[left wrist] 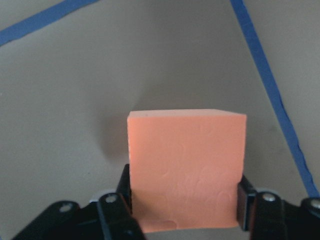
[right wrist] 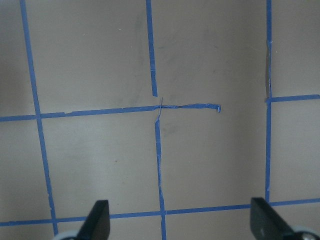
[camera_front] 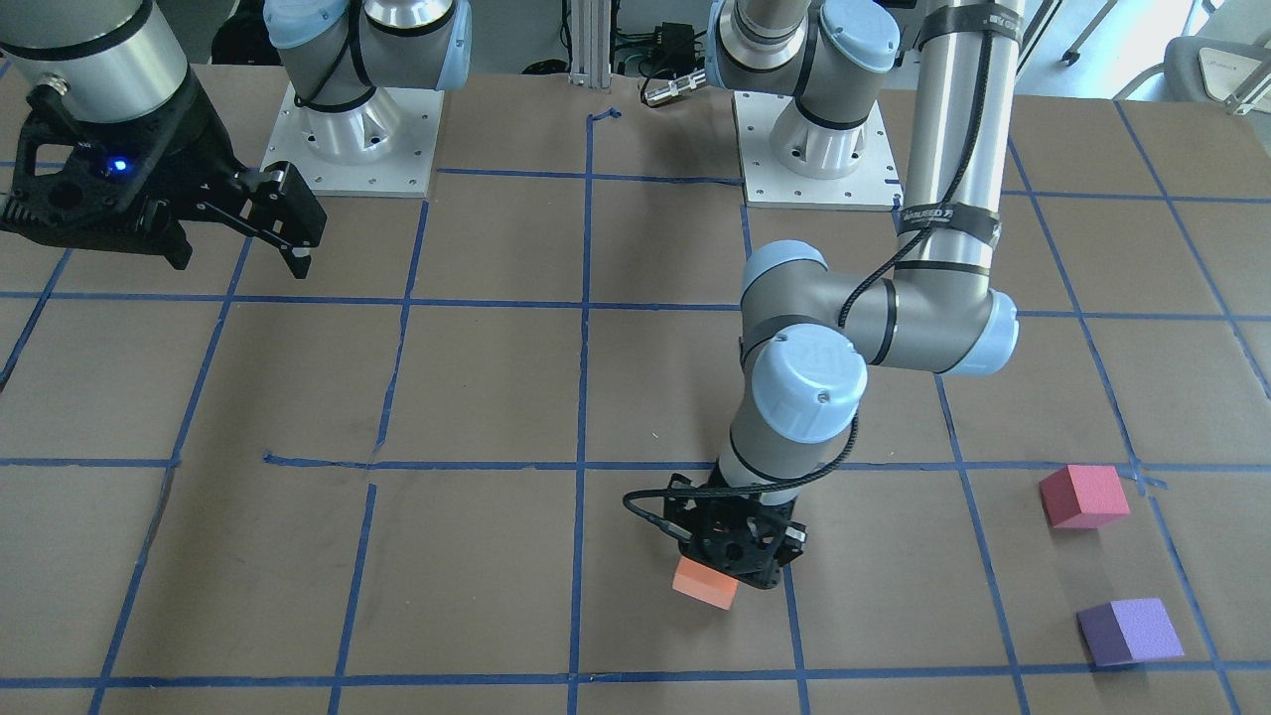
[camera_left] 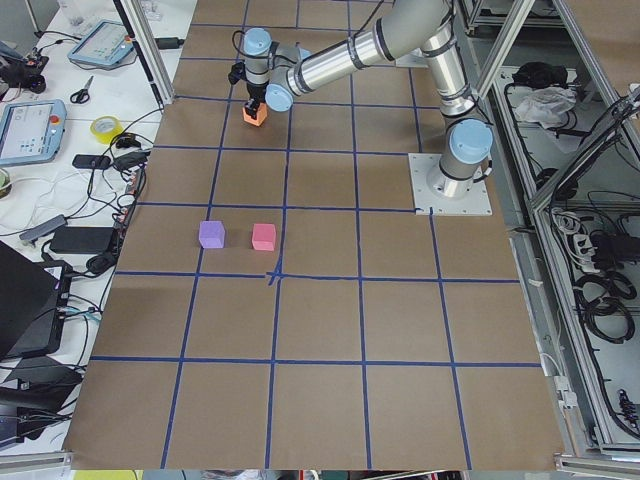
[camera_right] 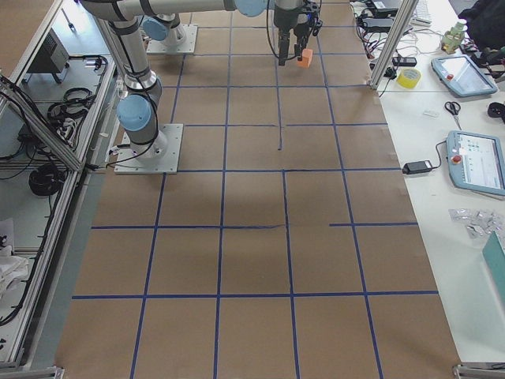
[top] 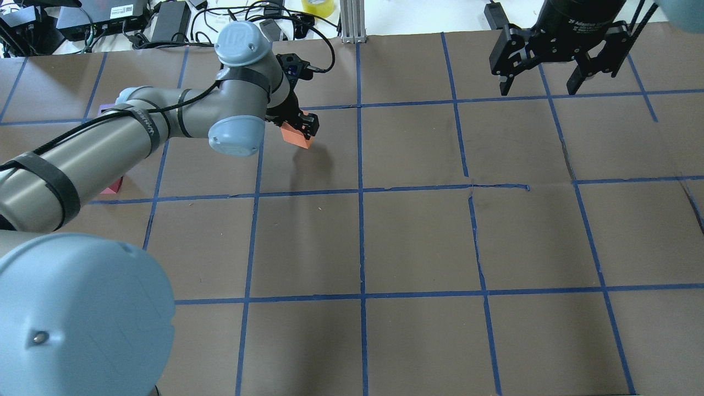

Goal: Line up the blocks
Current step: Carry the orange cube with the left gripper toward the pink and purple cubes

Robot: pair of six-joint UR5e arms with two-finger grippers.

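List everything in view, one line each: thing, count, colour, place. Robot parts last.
table: 1, brown with a blue tape grid.
orange block: 1, orange, clamped in the jaws of the left gripper.
pinkish-red block: 1, pinkish-red, on the table toward the robot's left end.
purple block: 1, purple, beside the pinkish-red block, apart from it, farther from the robot.
tape roll: 1, yellow, on the white side bench.
left gripper: 1, black, shut on the orange block.
right gripper: 1, black, jaws open and empty, above the table.
left arm and right arm: 2, silver with pale-blue caps.
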